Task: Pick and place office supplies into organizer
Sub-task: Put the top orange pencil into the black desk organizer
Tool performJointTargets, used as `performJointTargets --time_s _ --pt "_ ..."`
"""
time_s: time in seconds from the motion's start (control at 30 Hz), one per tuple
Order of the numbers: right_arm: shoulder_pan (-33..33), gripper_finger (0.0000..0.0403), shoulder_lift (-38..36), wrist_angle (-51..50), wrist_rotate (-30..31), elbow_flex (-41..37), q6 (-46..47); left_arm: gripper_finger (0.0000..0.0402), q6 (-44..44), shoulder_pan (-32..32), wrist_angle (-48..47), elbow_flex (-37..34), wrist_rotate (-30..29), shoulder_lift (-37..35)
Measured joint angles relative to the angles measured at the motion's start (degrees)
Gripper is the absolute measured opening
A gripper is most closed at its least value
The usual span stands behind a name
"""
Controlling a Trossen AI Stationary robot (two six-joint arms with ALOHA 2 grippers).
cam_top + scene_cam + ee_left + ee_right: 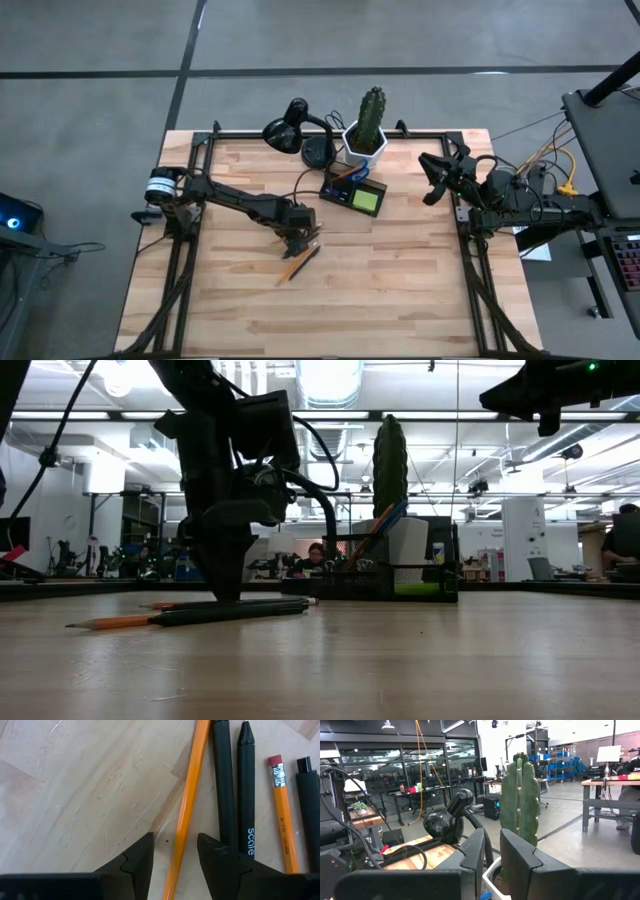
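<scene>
Several orange pencils and dark pens lie side by side on the wooden table. My left gripper (300,240) points down over them, open. In the left wrist view its fingers (142,857) stand on either side of one orange pencil (189,805) without touching it. Two dark pens (225,780) and a pencil with a red eraser (282,820) lie just beside it. The dark organizer (354,192), holding a lime-green pad (366,199), stands farther back. My right gripper (492,840) waits raised at the table's right edge, its fingers a narrow gap apart with nothing between them.
A white pot with a cactus (368,125) stands right behind the organizer, and a black desk lamp (295,130) stands to its left. One orange pencil (110,623) sticks out toward the near left. Bare wood (400,290) lies near and right of the pencils.
</scene>
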Motion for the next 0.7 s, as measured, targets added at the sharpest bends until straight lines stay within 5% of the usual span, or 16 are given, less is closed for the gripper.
performJointTargets --time_s 0.43,0.7 --pt "0.0 0.0053 0.0 0.0 0.0 0.0 0.0 0.0132 0.1 0.0 0.3 -0.5 0.0 0.0" --pt "0.0 0.0053 0.0 0.0 0.0 0.0 0.0 0.0053 0.1 0.0 0.3 -1.2 -0.2 -0.1"
